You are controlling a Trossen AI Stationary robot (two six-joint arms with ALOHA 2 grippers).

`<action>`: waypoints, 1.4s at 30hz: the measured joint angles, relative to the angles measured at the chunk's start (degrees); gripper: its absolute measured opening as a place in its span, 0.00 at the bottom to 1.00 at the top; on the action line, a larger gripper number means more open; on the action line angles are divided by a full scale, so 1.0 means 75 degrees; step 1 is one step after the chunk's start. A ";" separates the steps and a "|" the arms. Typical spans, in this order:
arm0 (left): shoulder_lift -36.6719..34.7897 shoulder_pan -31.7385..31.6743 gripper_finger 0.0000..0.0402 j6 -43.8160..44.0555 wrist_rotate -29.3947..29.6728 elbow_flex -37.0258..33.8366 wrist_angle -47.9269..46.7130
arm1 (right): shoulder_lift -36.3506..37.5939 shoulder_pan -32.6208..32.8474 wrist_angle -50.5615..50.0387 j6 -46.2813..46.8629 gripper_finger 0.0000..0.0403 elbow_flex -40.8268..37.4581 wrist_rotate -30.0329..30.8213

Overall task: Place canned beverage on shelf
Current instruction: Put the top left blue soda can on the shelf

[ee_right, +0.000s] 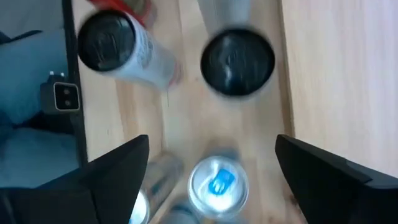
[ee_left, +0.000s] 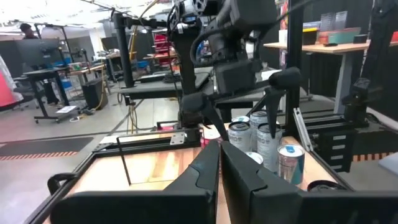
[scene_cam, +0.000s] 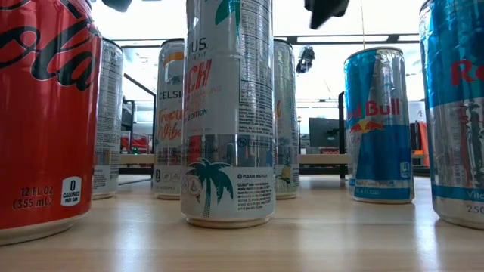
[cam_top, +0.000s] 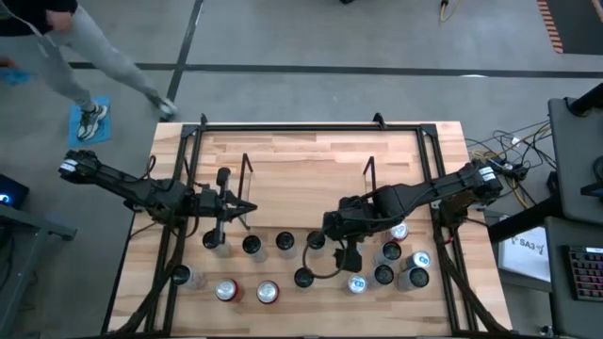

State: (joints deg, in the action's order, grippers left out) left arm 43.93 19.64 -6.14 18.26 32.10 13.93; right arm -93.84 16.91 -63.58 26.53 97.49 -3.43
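Observation:
Several beverage cans stand upright on the wooden table [cam_top: 311, 151]. The shelf shows by its thin black wire end frames [cam_top: 247, 171] [cam_top: 369, 171]. My right gripper [cam_top: 346, 252] is open and points steeply down over the cans at the near right. In the right wrist view its fingers [ee_right: 212, 143] stand wide apart above a silver can with a blue tab [ee_right: 217, 183], without touching it. A black-topped can [ee_right: 237, 62] stands just beyond. My left gripper [cam_top: 247, 207] [ee_left: 219, 155] is shut, level and empty, beside the shelf's left frame.
A row of black-topped cans [cam_top: 268, 243] runs between the two grippers. More cans stand at the near left [cam_top: 226, 290] and near right [cam_top: 405, 268]. A black tubular frame [cam_top: 311, 125] rings the table. A person [cam_top: 85, 56] walks beyond the far left corner.

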 joint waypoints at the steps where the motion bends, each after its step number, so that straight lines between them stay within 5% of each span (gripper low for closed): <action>1: 0.0000 0.0000 0.00 -0.0055 0.0008 0.0000 0.0000 | 0.0000 0.0011 -0.0094 0.0198 0.83 0.0000 -0.0016; 21: 0.0005 -0.0003 0.00 -0.0716 0.0315 0.0000 0.0124 | -0.0795 0.0745 -0.1307 0.3322 0.81 -0.0029 -0.0148; 42: 0.0008 -0.0003 0.00 -0.0779 0.0315 0.0000 0.0140 | -0.1176 0.0836 -0.1493 0.3386 0.81 -0.0032 0.0887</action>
State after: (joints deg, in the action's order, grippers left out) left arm 43.99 19.62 -11.99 20.62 32.10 14.98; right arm -102.67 23.17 -74.78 51.92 97.25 3.22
